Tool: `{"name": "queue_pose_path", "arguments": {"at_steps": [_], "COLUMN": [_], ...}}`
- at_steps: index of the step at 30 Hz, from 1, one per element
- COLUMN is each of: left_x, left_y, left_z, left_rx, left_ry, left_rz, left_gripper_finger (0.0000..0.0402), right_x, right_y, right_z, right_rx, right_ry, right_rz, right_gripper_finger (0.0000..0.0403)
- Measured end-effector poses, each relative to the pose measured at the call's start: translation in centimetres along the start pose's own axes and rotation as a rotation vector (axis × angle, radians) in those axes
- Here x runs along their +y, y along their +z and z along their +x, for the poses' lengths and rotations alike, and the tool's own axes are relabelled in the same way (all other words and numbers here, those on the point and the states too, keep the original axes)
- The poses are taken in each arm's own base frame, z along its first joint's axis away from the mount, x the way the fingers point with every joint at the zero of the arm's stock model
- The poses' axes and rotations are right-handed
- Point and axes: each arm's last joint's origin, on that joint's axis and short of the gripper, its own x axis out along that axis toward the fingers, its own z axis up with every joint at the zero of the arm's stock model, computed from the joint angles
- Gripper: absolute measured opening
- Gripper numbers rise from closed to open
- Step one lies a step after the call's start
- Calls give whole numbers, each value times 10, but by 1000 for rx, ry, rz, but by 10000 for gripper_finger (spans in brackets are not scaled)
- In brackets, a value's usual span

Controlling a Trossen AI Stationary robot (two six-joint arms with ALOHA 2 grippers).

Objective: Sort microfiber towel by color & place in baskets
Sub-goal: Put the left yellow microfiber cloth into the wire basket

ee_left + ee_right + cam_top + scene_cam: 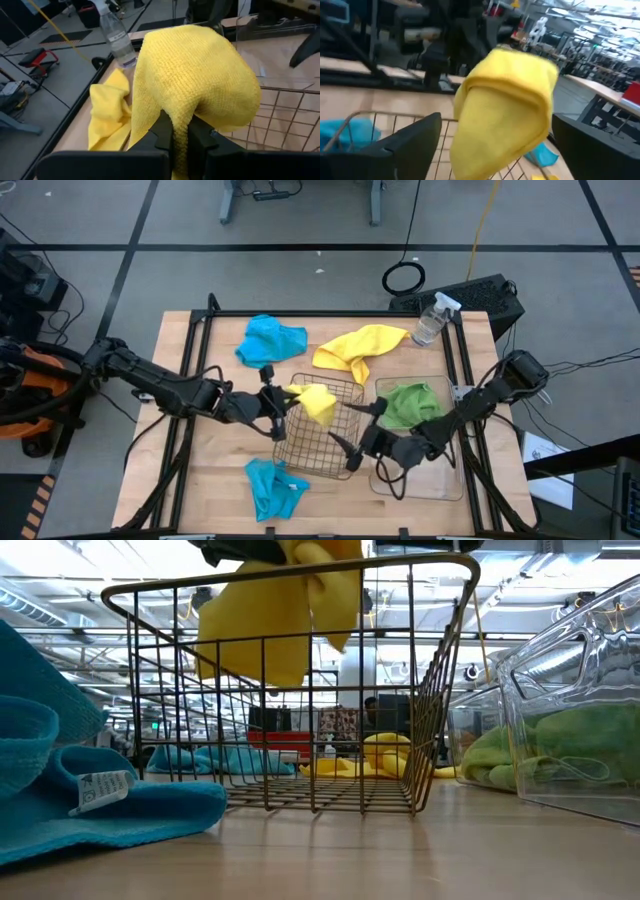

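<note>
My left gripper is shut on a yellow towel, which it holds above the brownish wire basket. In the low view the towel hangs at the basket's rim height, clear of its floor. My right gripper is open at the basket's right side. In its wrist view the two fingers stand wide apart on either side of the towel without touching it. A green towel lies in a clear plastic tub. My left gripper pinches a bunched fold of the yellow towel between its two fingers, coming level from the table's left. The towel is lifted clear. It bulges past the fingertips and droops over the wire basket.
A second yellow towel and a blue towel lie toward the far edge. Another blue towel lies near the front edge, beside the wire basket. A clear spray bottle stands at the far right corner.
</note>
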Motion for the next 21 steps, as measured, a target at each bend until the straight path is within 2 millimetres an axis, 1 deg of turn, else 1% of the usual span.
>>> {"name": "queue_pose_path", "arguments": {"at_steps": [2,4,9,13,15,17,21], "left_x": [2,2,-3,-8,-9,-10,-10], "left_y": [0,0,3,4,4,5,6], "left_z": [1,1,8,16,20,24,32], "left_rx": [2,0,-38,-71,-84,-101,-133], "left_ry": [4,6,-40,-37,-32,-26,-11], "left_rz": [-4,-8,-20,-18,-26,-38,-67], "left_gripper_finger": [25,25,25,26,31,38,45], "right_x": [-2,-7,-22,-30,-31,-31,-31], "right_y": [1,-1,-4,-7,-8,-9,-11], "right_z": [3,11,37,49,51,52,51], "right_rx": [-3,-2,-7,7,16,24,41], "right_ry": [-10,1,99,176,199,199,198], "right_rz": [4,34,120,200,216,216,205], "right_gripper_finger": [387,396,394,385,365,332,241]}}
